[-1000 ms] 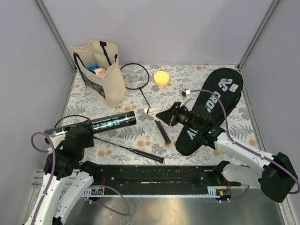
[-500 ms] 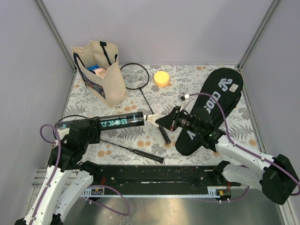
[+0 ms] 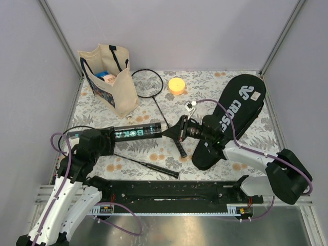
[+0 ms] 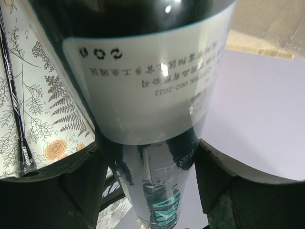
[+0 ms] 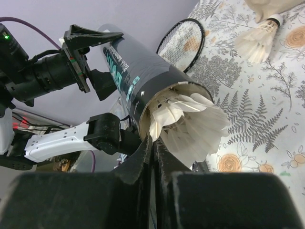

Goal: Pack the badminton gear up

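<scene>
Beginning at the left pincer (image 3: pixel 102 138), lower left of the top view: spread wide and clamped round the long black tube (image 3: pixel 136 131), left of its middle, mouth aimed toward frame centre and apparently raised off the floral surface (image 3: pixel 128 154). Next, the right pincer (image 3: pixel 168 132), just right of that mouth: fingers pressed almost together at the lower edge of a white shuttlecock (image 5: pixel 190 126), cork end inside the tube, feather skirt jutting out; no telling whether nipping a feather or merely touching. Further out, a second shuttlecock (image 5: pixel 255 40) loose on the surface, upper right of the right wrist view. One racket (image 3: pixel 148 83) with head beside the beige tote bag (image 3: pixel 110 82) at upper left, grip reaching down below the right pincer. The other racket (image 3: pixel 146 165) low across the frame, head hidden behind the left arm. Black cover (image 3: pixel 230 118) lying flat at right, partly under the right arm, nothing visibly packed in it. Judged early in the job: one shuttlecock partly seated and likely needing a push home. Left to do: the loose shuttlecock into the tube, both rackets into the cover.
</scene>
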`<action>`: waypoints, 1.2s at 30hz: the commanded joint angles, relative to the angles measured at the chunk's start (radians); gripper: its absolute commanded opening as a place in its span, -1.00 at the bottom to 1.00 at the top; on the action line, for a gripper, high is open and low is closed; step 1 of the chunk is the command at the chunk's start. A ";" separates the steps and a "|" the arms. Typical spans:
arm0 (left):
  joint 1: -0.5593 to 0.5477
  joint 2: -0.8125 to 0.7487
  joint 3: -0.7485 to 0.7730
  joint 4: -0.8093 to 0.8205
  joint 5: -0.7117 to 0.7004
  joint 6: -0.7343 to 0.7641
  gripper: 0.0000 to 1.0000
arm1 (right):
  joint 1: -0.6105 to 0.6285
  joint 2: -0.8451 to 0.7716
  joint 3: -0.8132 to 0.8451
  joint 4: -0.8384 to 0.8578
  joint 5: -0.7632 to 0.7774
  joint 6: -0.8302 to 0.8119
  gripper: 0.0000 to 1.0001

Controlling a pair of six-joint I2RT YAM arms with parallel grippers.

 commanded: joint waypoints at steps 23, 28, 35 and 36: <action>-0.003 0.005 0.004 0.156 0.043 0.072 -0.30 | 0.019 0.225 0.110 0.285 -0.094 0.148 -0.57; -0.003 -0.007 -0.003 0.140 0.003 0.055 -0.31 | 0.021 0.164 0.084 0.210 -0.037 0.135 -0.27; 0.000 -0.023 0.038 0.053 -0.162 0.046 -0.31 | 0.014 0.061 0.027 0.138 0.008 0.151 0.02; -0.001 -0.026 0.052 0.045 -0.184 0.054 -0.31 | 0.013 0.044 0.012 0.141 0.006 0.166 0.05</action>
